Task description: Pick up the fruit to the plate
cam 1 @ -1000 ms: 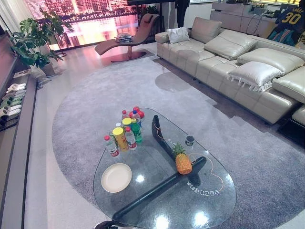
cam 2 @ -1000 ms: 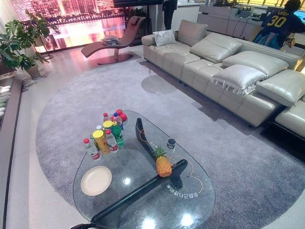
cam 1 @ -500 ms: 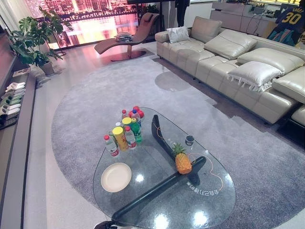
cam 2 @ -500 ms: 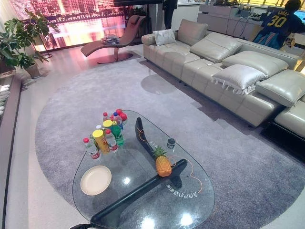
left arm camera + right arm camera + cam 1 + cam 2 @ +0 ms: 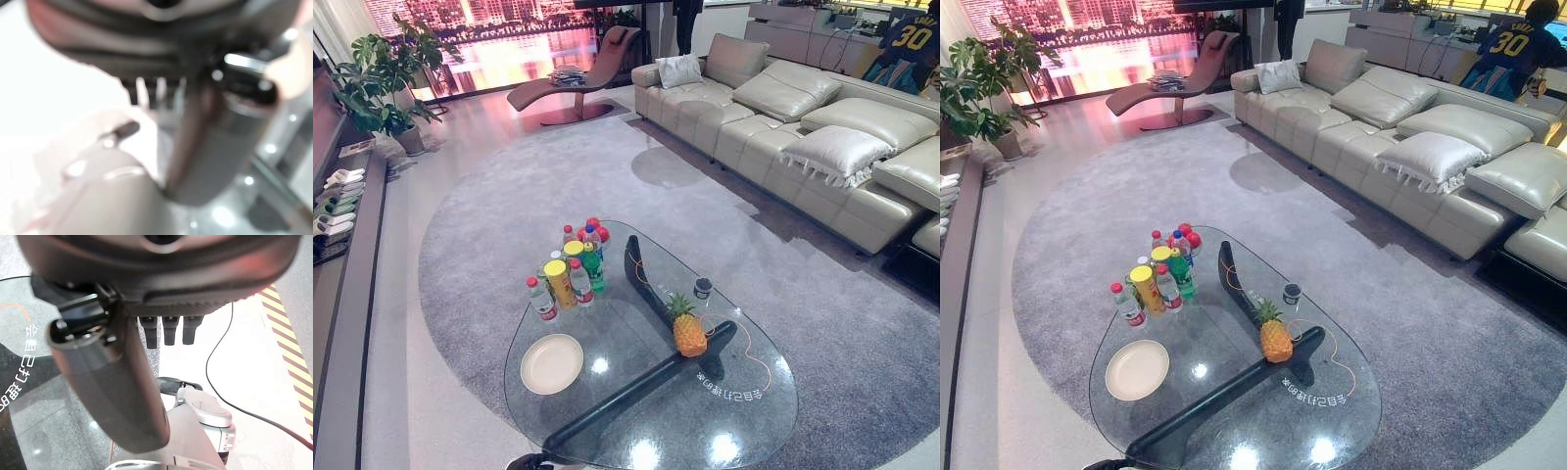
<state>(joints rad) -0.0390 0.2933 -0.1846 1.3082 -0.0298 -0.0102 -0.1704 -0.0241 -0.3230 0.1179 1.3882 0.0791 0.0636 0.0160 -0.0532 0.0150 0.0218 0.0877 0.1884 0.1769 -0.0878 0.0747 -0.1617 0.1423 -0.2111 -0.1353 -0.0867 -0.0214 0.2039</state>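
Note:
A pineapple (image 5: 689,333) stands upright on the right half of the glass coffee table (image 5: 773,397), above the table's dark base. A round cream plate (image 5: 551,363) lies on the table's left side, well to the left of the fruit, with nothing on it. My left hand (image 5: 210,147) appears blurred in the left wrist view, its fingers hanging straight and holding nothing. My right hand (image 5: 112,382) in the right wrist view is low beside the table edge, fingers straight, nothing in it. Both hands are well short of the pineapple.
A cluster of bottles and yellow cans (image 5: 570,269) stands at the table's far left, behind the plate. A small dark-lidded jar (image 5: 703,288) sits just behind the pineapple. A grey rug (image 5: 509,196) surrounds the table; a beige sofa (image 5: 803,127) runs along the right, with a person (image 5: 1513,54) behind it.

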